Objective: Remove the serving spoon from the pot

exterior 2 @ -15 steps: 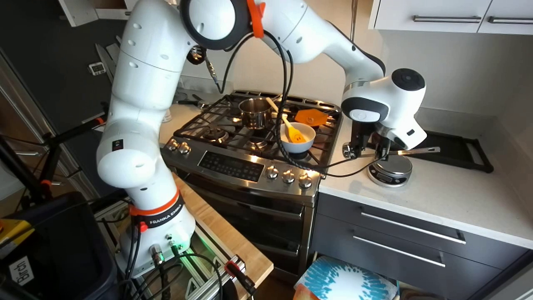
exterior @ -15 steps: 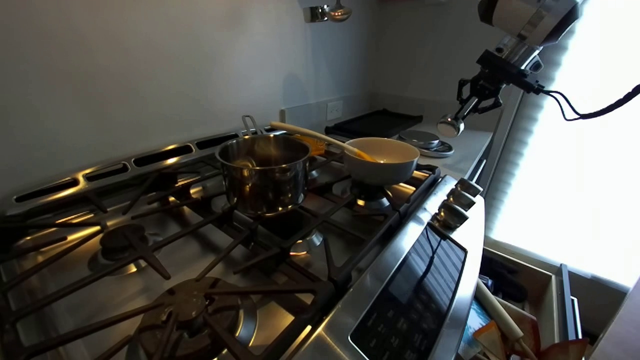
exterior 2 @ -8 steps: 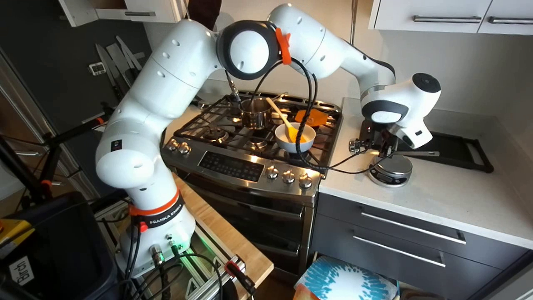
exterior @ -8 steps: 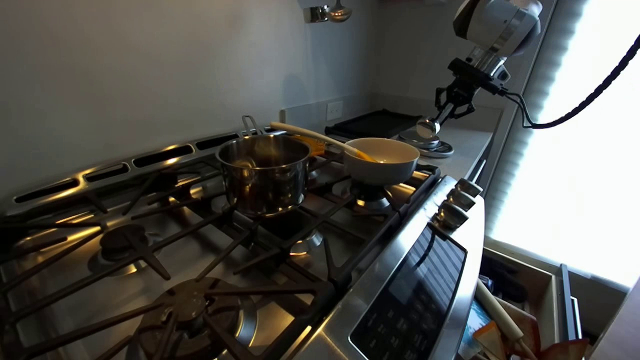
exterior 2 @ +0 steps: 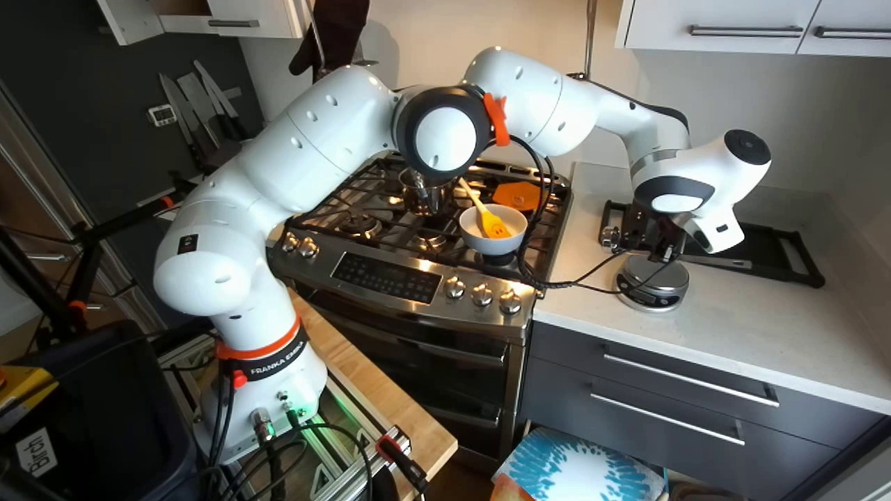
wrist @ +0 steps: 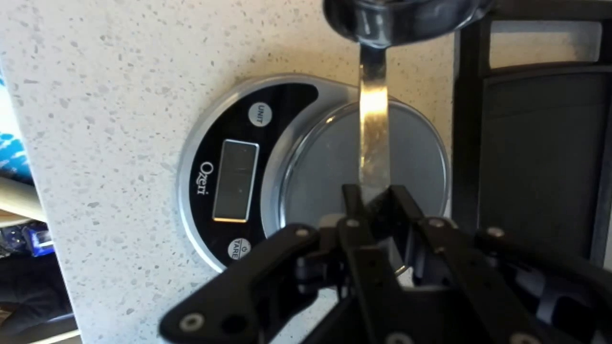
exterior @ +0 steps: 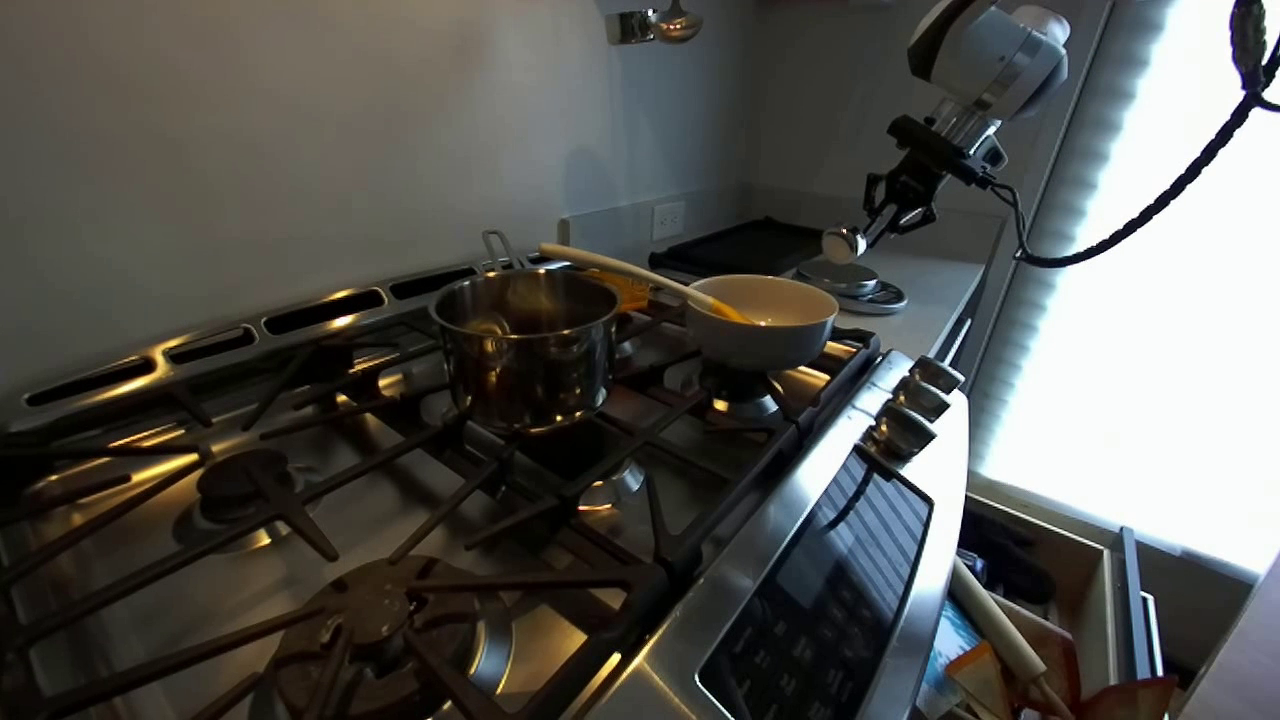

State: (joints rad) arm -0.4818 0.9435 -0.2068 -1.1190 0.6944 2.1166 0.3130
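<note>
Both exterior views show the yellow spoon (exterior: 655, 278) in a bowl (exterior: 760, 345), outside the wrist view, where the hand (wrist: 375, 193) grips a metal utensil (wrist: 374, 124).

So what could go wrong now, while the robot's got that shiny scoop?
The gripper pinches only the thin handle of the shiny scoop, which crosses above the kitchen scale, so it might twist or slip and clatter down.

The yellow spoon pokes out past the rim of the bowl; a bump from the arm could knock it out.

The black cable hangs in a loose loop and might snag if the arm swings.
</note>
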